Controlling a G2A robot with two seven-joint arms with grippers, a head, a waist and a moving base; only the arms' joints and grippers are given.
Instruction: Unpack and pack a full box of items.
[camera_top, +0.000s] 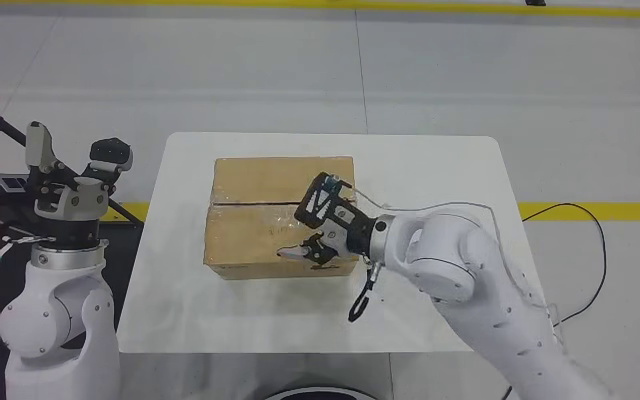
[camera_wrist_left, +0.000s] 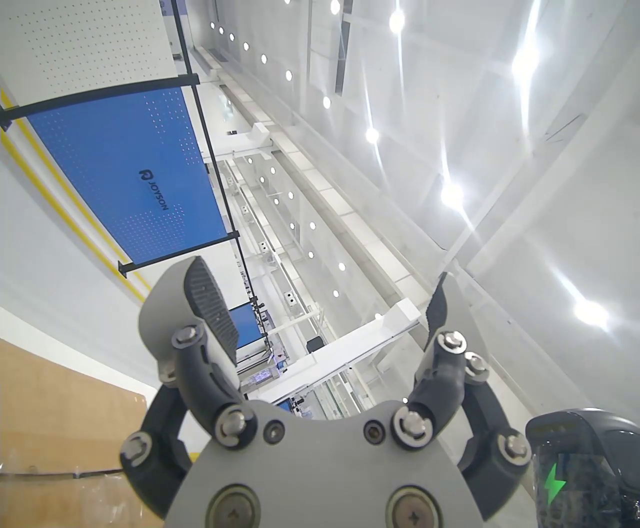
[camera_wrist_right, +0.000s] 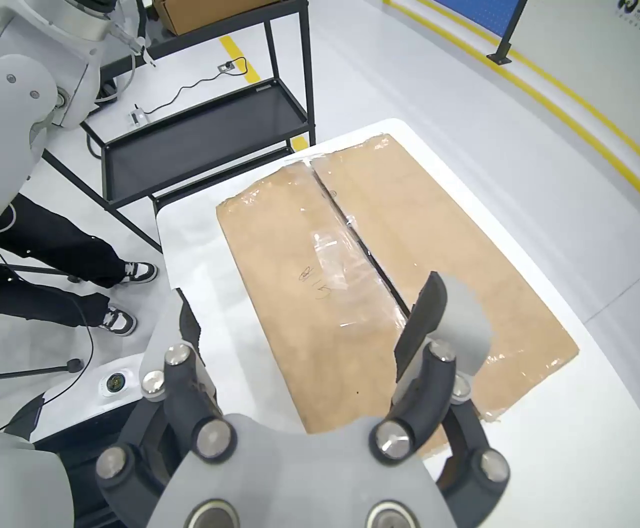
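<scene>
Right gripper (camera_top: 306, 228), fingers spread wide, hangs over the closed box (camera_top: 262, 195) at centre frame, where the table (camera_top: 440, 180) margin is widest rightward, while left gripper (camera_top: 75, 152), fingers apart, points up at far left.

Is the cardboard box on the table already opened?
No, both top flaps of the cardboard box lie flat and meet along the middle seam.

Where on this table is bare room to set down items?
Free: the table from the box to the far right corner, and the strip along the near edge. Crowded: the box's near right corner, under the right gripper.
</scene>
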